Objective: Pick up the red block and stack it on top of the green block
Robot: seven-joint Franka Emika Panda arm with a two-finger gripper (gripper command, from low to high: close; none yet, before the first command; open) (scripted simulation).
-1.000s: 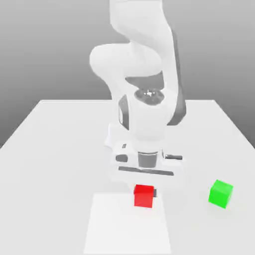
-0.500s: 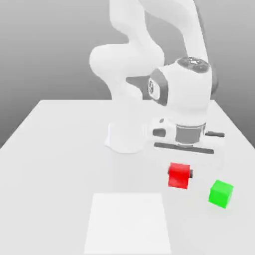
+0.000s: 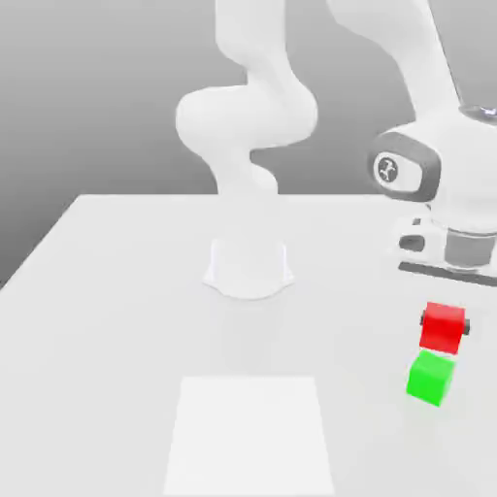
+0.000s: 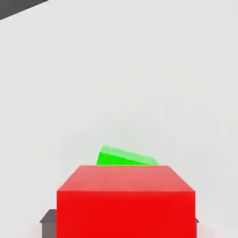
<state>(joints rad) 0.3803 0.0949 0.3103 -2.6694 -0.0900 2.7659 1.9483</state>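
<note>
The jaws pinch the red block, which hides some of the green block (in the hand view).

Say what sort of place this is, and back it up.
Probably a simulated robotics workspace: a single white jointed robot arm mounted on a plain pale table, a flat white square on its surface, and a plain backdrop of grey shading.

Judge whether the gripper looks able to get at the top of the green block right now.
Probably yes: the green block stands uncovered, with open space above it, though the gripper is gripping the red block, so it could likely only lower that there.
</note>
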